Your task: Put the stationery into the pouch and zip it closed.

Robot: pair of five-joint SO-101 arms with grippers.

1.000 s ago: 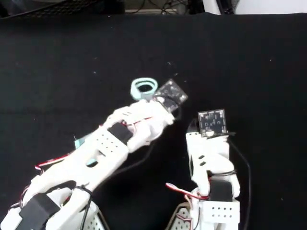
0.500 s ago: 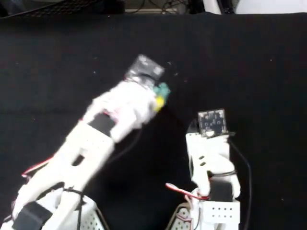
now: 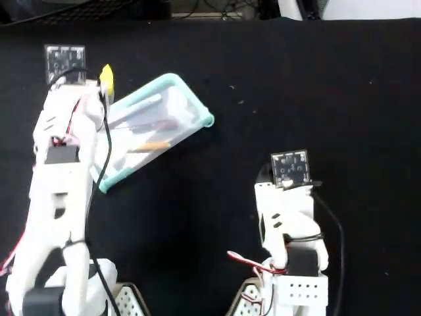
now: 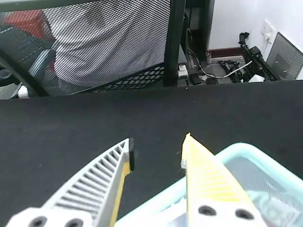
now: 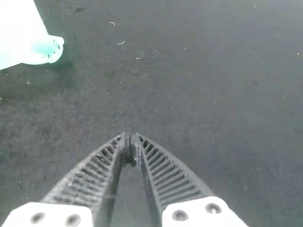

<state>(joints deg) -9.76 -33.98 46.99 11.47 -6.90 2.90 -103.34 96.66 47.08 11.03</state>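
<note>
Just beside the open left hand [image 4: 157, 139] lies the pouch [image 3: 158, 112], far from the closed right hand [image 5: 130, 139].

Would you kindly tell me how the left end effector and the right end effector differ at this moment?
The left end effector is open; the right end effector is shut. The left one is at the rim of the clear, teal-trimmed pouch, while the right one hangs over bare black table surface. Both have ribbed, tapered fingers.
</note>
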